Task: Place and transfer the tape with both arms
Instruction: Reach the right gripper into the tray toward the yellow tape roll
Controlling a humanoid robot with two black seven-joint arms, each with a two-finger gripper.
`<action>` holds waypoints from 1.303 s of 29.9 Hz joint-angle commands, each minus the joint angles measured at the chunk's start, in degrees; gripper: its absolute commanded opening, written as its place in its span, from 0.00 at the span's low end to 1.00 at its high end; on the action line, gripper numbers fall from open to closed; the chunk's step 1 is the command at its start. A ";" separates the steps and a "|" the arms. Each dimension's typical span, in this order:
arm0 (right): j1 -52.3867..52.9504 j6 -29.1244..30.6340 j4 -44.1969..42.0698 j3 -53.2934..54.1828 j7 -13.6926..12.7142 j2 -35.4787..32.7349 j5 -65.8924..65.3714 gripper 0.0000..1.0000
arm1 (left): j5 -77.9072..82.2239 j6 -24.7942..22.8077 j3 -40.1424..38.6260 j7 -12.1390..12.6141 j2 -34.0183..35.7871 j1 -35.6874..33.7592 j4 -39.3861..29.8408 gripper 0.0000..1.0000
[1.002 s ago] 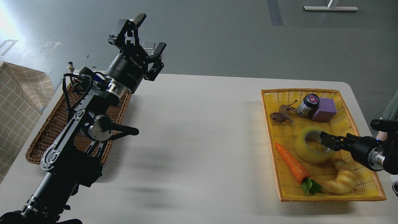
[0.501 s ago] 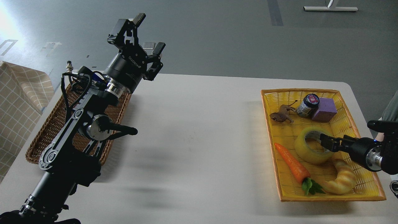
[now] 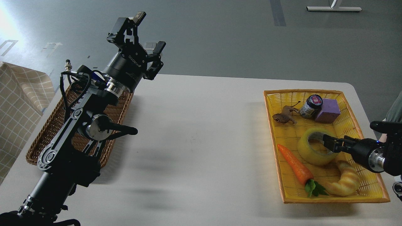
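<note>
Tape (image 3: 315, 147) — right end effector (image 3: 328, 142) at its rim, grip unclear; ROBOTIQ-marked left end effector (image 3: 147, 34) wide.

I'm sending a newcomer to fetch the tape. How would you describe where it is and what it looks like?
Look in the yellow basket on the table's right side. The tape lies in its middle, between the carrot and the right hand. It is the only ring there: a translucent yellow roll with a pale core.

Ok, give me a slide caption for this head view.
Right gripper reaches the tape in the yellow basket; open left gripper raised above the wicker basket.
</note>
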 commanded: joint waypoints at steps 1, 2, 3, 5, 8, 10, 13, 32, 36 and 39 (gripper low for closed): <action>-0.09 0.00 -0.17 -0.09 -0.03 0.03 0.24 0.71 | -0.08 0.09 0.07 -0.09 0.05 -0.02 0.00 0.98; -0.09 0.00 -0.08 -0.09 -0.03 0.12 0.32 0.71 | -0.08 0.00 -0.02 0.00 0.05 0.07 0.00 0.98; -0.09 0.00 -0.08 -0.09 -0.03 0.12 0.32 0.71 | -0.08 0.09 -0.02 0.00 -0.03 0.07 0.00 0.98; -0.09 0.00 -0.17 -0.09 -0.03 0.12 0.32 0.68 | -0.08 0.00 -0.02 0.00 -0.04 0.07 0.00 0.98; -0.09 0.00 -0.17 -0.09 0.05 0.12 0.32 0.62 | -0.16 0.00 -0.02 0.00 0.05 -0.02 0.09 0.98; 0.09 0.00 -0.26 0.00 0.05 0.12 0.32 0.60 | -0.25 0.00 -0.02 0.00 0.05 -0.10 0.18 0.98; 0.00 0.00 -0.17 -0.09 -0.03 0.12 0.41 0.60 | -0.25 0.00 -0.02 0.00 0.05 -0.10 0.18 0.98; -0.79 0.00 0.10 -0.44 0.41 -0.67 0.59 0.34 | 0.01 0.09 0.16 0.00 -0.12 -0.28 1.15 0.98; -0.79 0.00 0.10 -0.44 0.41 -0.67 0.50 0.32 | -0.08 0.18 0.16 0.00 -0.21 -0.19 1.15 0.98; -0.79 0.00 0.10 -0.44 0.41 -0.67 0.59 0.31 | 0.01 0.18 0.07 0.00 -0.39 -0.19 1.15 0.98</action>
